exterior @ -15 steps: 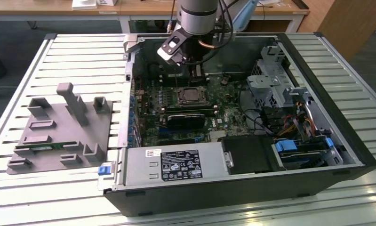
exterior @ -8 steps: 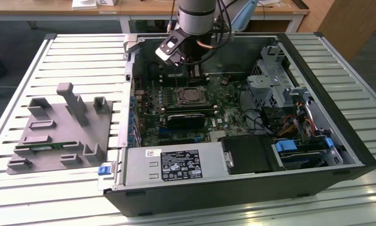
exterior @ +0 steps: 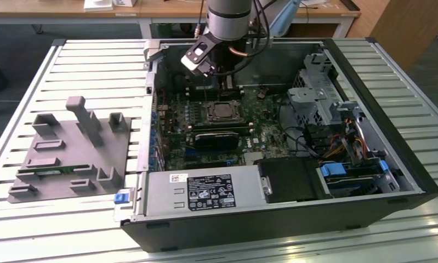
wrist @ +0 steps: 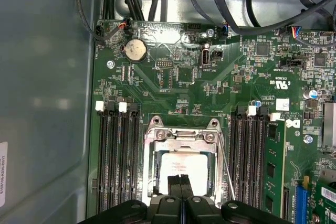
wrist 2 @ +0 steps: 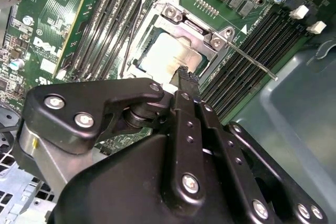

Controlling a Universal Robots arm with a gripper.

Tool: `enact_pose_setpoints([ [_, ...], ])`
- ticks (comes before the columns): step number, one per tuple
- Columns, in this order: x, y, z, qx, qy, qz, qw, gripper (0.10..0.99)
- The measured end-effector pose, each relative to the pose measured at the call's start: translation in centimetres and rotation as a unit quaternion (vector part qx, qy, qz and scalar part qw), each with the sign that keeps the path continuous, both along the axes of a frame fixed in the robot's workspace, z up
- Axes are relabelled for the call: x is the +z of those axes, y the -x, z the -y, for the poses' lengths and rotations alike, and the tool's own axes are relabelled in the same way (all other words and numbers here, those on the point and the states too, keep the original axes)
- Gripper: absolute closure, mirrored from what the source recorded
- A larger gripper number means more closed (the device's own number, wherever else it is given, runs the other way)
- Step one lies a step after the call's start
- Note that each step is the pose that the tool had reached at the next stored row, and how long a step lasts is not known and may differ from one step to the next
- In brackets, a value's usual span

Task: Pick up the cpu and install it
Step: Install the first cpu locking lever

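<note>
The open computer case point(exterior: 365, 164) lies on its side on a slatted metal table point(exterior: 94, 71), with the motherboard point(exterior: 204, 137) facing up. The cpu point(wrist: 181, 163) sits inside its socket near the middle of the motherboard, and the metal retention frame point(wrist: 181, 136) lies around it, bare silver top exposed; in the second wrist view the same chip point(wrist 2: 170, 56) shows pale and square within the frame point(wrist 2: 197, 27). The thin socket lever point(wrist 2: 252, 61) runs along one side of the socket, between it and a bank of memory slots point(wrist 2: 247, 77). The gripper point(wrist: 181, 184) hangs directly above the cpu, its two black fingertips pressed together with no gap between them and nothing held. One fingertip point(wrist 2: 186, 77) shows over the chip's edge; whether it touches the metal top cannot be told. In the exterior view the arm point(exterior: 229, 19) descends from the far edge of the case, and the gripper point(exterior: 229, 87) is just above the socket point(exterior: 222, 111). A green memory stick point(wrist: 273, 174) stands in a slot beside the socket. A grey parts fixture point(exterior: 69, 153) rests on the table towards the exterior view's left, close beside the case. The power supply point(exterior: 204, 192) occupies the near edge of the case.
</note>
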State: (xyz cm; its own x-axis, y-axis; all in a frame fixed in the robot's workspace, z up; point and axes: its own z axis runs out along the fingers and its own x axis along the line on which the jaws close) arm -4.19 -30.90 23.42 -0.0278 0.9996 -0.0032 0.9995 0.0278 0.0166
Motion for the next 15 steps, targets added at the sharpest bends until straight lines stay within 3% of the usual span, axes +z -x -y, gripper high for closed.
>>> enact_pose_setpoints([
  [6, 1.00, 0.00, -0.01, 0.000, -0.0001, 0.0001, 1.0000, 0.980],
  [12, 2.99, 0.00, 0.00, 0.000, 0.0001, 0.0000, 1.0000, 0.980],
  [15, 3.11, 0.00, 0.00, 0.007, 0.0000, 0.0001, 1.0000, 0.980],
])
